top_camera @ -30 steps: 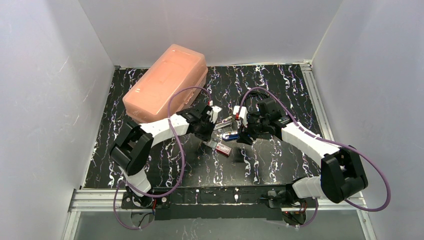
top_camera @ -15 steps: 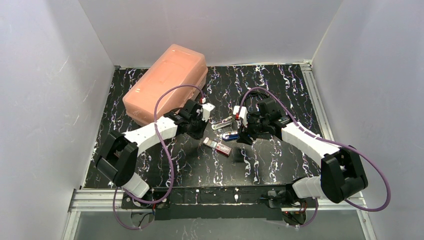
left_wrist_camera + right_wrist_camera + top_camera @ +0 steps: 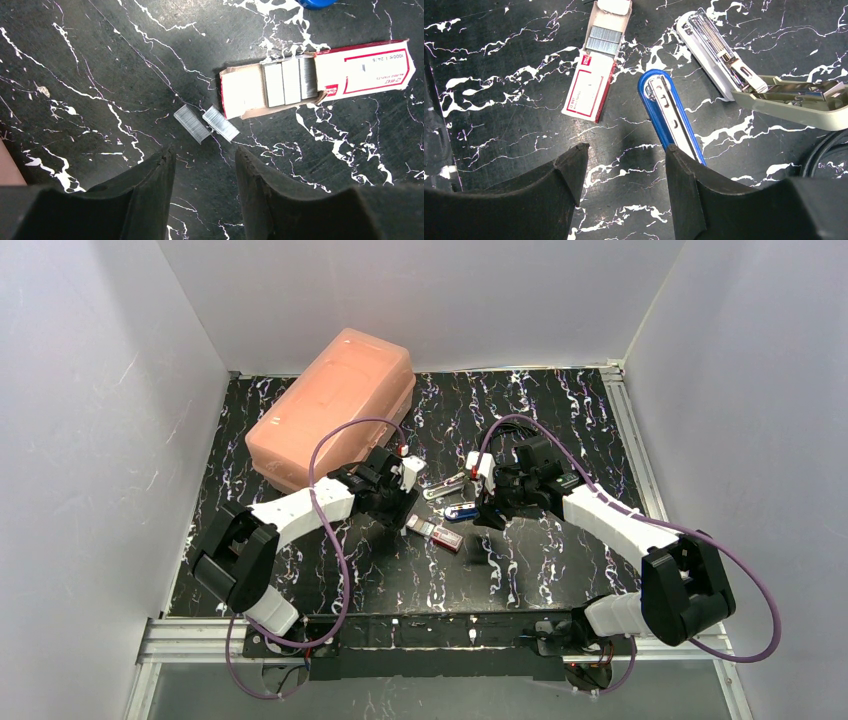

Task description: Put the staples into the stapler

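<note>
Just now the left gripper [image 3: 202, 156] has drawn back from the box of staples [image 3: 362, 70], fingers spread, empty; two loose strips [image 3: 192, 124] lie on the table just beside the box, so one looks ready to fetch; three strips sit in its tray; the right gripper [image 3: 626, 150] hangs spread above the blue stapler [image 3: 671, 117]; a second, pale stapler [image 3: 719, 55] lies open nearby.

Table [image 3: 75, 60]: black with white marble veining. Staples box [image 3: 365, 67]: red and white, grey strips inside. Stapler [image 3: 671, 117]: blue, pale grey, silver. Case [image 3: 330, 405]: salmon-pink.
</note>
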Controlling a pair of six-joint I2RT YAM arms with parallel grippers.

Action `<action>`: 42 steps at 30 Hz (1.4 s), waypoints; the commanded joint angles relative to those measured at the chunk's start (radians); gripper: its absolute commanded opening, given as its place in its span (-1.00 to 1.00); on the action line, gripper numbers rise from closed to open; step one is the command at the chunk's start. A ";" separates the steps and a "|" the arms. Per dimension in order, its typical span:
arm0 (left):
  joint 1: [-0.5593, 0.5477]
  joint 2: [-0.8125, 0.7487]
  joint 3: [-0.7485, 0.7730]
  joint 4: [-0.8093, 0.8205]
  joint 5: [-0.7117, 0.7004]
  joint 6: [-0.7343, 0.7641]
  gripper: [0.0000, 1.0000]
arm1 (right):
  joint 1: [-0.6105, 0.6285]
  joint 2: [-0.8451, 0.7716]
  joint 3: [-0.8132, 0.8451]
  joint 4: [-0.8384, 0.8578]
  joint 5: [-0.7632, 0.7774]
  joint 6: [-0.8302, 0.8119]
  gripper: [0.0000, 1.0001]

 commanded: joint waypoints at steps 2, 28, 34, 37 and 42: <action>0.010 -0.029 -0.009 0.002 -0.003 0.004 -0.08 | -0.004 0.009 0.007 -0.008 0.002 -0.013 0.32; 0.021 0.074 -0.001 -0.006 -0.015 -0.051 -0.24 | -0.005 0.010 0.008 -0.016 0.006 -0.027 0.32; 0.021 0.085 -0.004 -0.003 -0.025 -0.056 -0.24 | -0.006 0.006 0.006 -0.016 0.007 -0.028 0.32; 0.021 0.088 -0.003 0.002 -0.026 -0.061 -0.24 | -0.006 0.009 0.007 -0.017 0.007 -0.030 0.32; 0.021 0.111 0.010 -0.002 -0.024 -0.076 -0.24 | -0.007 0.009 0.008 -0.020 0.007 -0.031 0.32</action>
